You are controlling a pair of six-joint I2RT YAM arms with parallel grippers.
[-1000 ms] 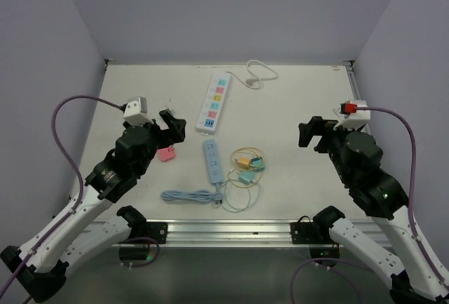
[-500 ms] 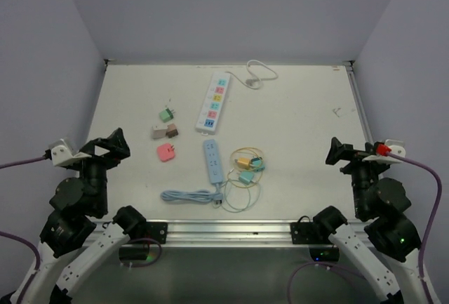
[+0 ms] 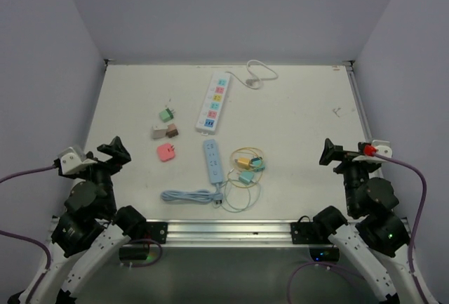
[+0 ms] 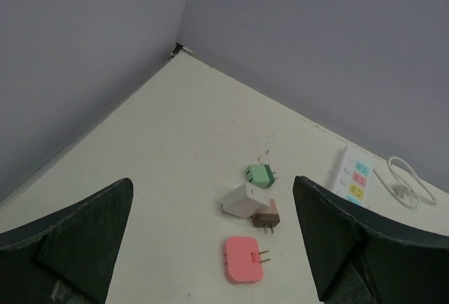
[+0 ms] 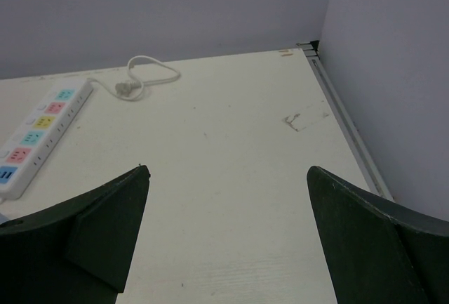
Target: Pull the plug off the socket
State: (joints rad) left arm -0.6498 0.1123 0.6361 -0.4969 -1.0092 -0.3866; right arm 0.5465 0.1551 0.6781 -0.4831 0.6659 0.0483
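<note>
My left pincer [image 4: 212, 188] and right pincer [image 5: 228, 174] both gape wide, empty, at the near sides of the tabletop [image 3: 302, 107]. The white socket strip [image 3: 214, 102] lies far centre; a pink plug [image 3: 166, 152] lies near-left of it, apart, as far as I see.

Draws the left gripper [image 3: 117, 151] back toward 8 o'clock, away from the pink plug [image 3: 166, 152], out to the near-left edge of the table [image 3: 295, 107], baring the green plug [image 3: 166, 115], white adapter [image 3: 159, 132] and brown plug [image 3: 172, 130] earlier covered by that arm. Draws the right gripper [image 3: 327, 153] back toward 4 o'clock, arm folded low at the near-right edge.
</note>
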